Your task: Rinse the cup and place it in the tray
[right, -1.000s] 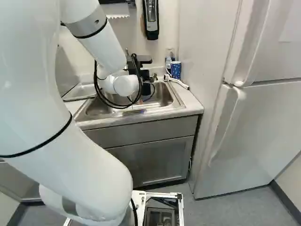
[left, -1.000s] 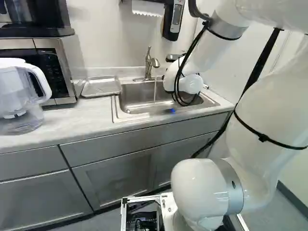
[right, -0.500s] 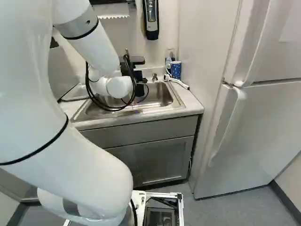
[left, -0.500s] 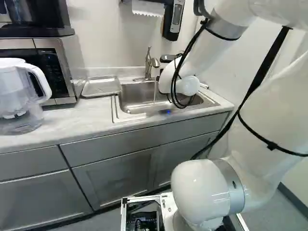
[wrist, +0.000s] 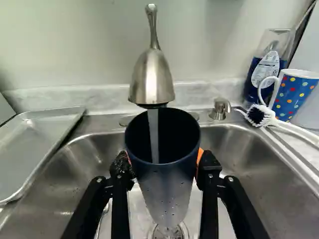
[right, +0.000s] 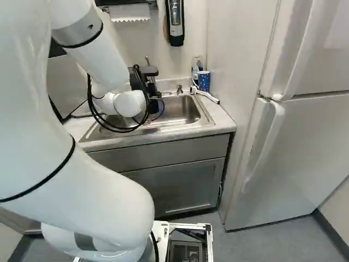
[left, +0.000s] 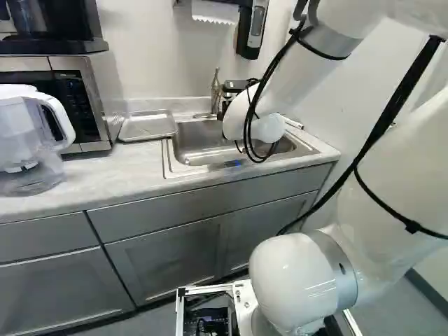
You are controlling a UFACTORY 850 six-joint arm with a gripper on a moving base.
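The 2 jaws are squeezing the blue cup point(wrist: 164, 194) from both sides. Over the sink point(wrist: 239, 144), the tap point(wrist: 152, 79) is pouring water point(wrist: 153, 134) inside it. The tray point(left: 148, 126) is lying on the bench point(left: 105, 175), at the sink's left edge in the left base view.

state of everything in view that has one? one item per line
Dark blue tapered cup: gripped, mouth up
Black gripper, orange pads: shut on the cup
Silvery metal faucet: running into the cup
Shallow silvery metal tray: flat beside the steel sink, bare
Blue polka-dot mug: upright
Tall white refrigerator: closed
Flat grey cabinet doors: closed
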